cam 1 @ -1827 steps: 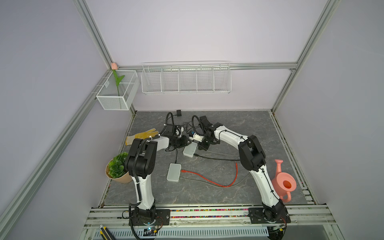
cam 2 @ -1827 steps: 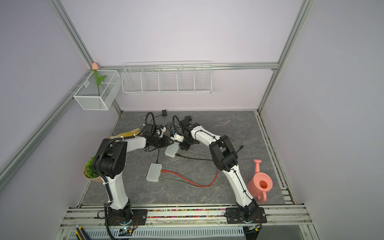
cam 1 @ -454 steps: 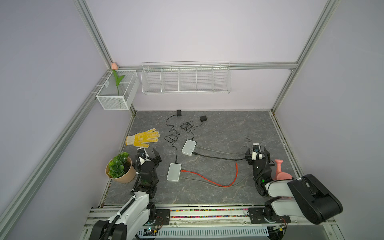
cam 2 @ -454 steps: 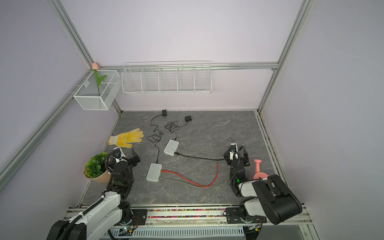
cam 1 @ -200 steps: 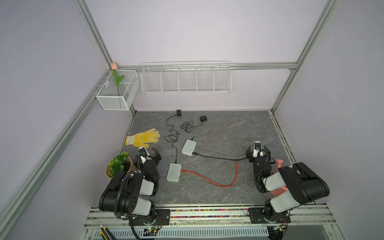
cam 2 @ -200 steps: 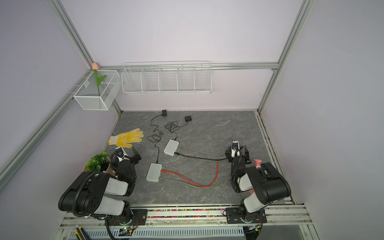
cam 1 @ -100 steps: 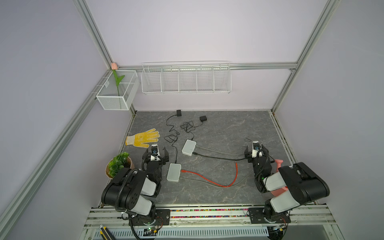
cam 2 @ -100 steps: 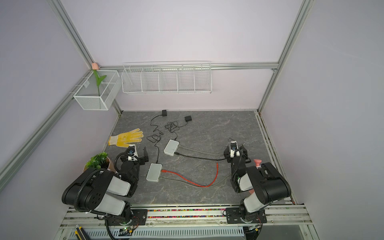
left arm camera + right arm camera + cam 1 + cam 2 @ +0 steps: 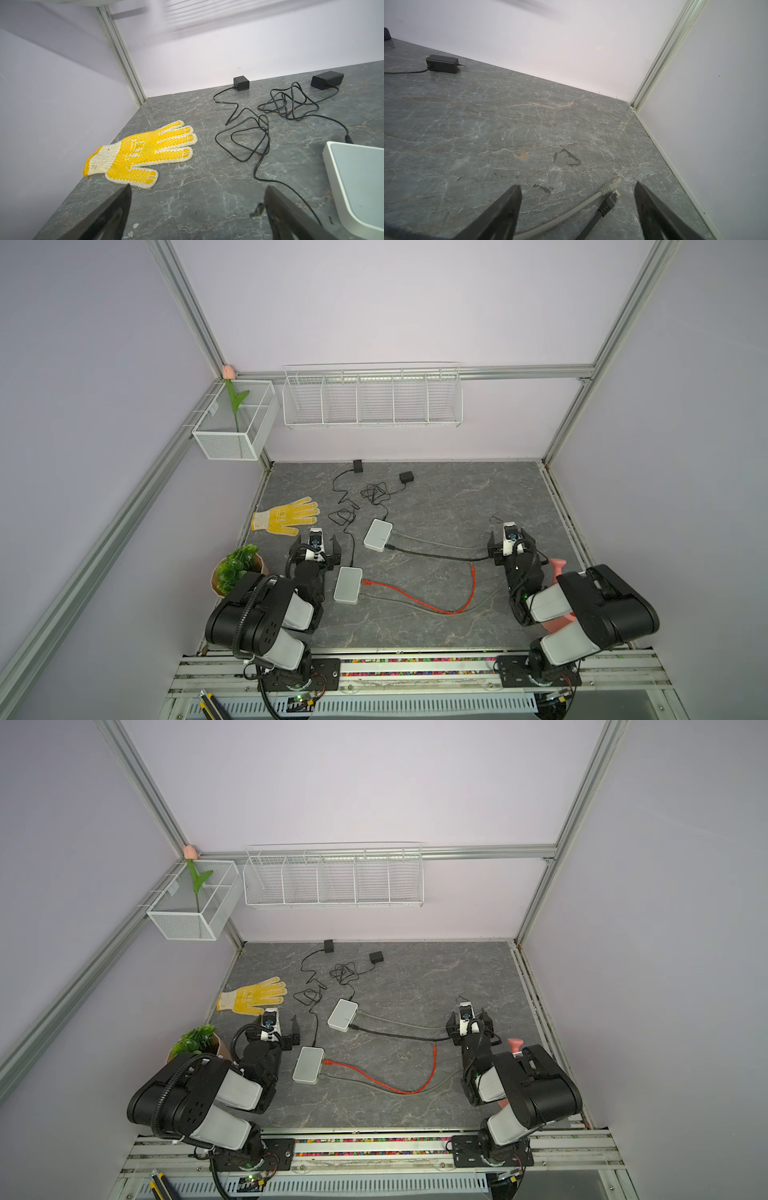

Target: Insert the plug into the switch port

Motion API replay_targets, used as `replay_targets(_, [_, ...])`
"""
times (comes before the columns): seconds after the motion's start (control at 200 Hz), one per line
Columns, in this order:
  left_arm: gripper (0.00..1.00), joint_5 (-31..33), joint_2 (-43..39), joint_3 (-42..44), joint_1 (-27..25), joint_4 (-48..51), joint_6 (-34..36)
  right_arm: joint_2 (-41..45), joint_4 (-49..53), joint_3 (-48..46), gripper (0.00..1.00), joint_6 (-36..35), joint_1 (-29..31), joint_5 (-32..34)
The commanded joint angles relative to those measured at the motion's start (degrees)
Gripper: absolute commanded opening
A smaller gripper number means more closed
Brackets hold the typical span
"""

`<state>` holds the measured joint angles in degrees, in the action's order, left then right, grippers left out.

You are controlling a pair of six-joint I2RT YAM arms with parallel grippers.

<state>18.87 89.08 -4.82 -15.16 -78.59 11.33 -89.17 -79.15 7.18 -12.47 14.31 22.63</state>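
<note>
Pick-up stage, I judge: left pincer (image 9: 198, 187) and right pincer (image 9: 577, 186) both gape empty, the right straddling the loose black plug (image 9: 609, 202) at the surface's (image 9: 488, 108) three o'clock; next, clench it

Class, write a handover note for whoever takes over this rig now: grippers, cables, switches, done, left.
Left gripper: open, empty, beside the near white switch box.
Right gripper: open, empty; loose black cable plug and grey cable plug lie between its jaws.
Done: black cable's other end looks seated in the far white switch box; red cable in the near one.
Left: probably plugging a loose end.
</note>
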Motion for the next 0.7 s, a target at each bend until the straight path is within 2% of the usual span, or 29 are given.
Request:
replay_targets(0.0, [0.99,1.65,3.11,-2.56,1.23,-2.35,-2.35,-0.79,-2.83,-0.06,0.88,0.63,-1.36,-0.72])
replay_targets(0.065, [0.99,0.03,3.90,-3.27,2.39,-2.31,-2.95,-3.08,-3.06,0.72,0.88,3.80,-4.99,-2.32])
replay_targets(0.31, [0.99,0.03,4.22,-3.60,2.57,-2.34,-2.97,-3.22,0.54,3.30,0.89,3.89,-5.32,-1.63])
replay_targets(0.36, [0.99,-0.31,4.41,-3.85,2.83,-2.36,-2.99,-2.47,3.66,4.71,0.89,4.68,-5.91,-1.61])
replay_targets(0.425, [0.99,-0.51,4.46,-4.39,3.33,-1.86,-3.24,-0.19,13.71,8.29,0.89,6.72,-7.40,-2.47])
replay_targets(0.51, [0.99,-1.52,2.62,-6.01,4.33,3.49,-4.31,0.98,26.23,13.55,0.89,10.03,-11.10,-7.82])
replay_targets(0.56, [0.99,-2.52,1.56,-8.64,5.36,7.61,-5.23,0.91,26.69,13.91,0.89,10.70,-12.36,-10.00])
replay_targets(0.695, [0.99,-6.35,-0.34,-16.11,9.14,24.00,-9.02,0.89,26.82,13.91,0.89,10.65,-12.29,-10.02])
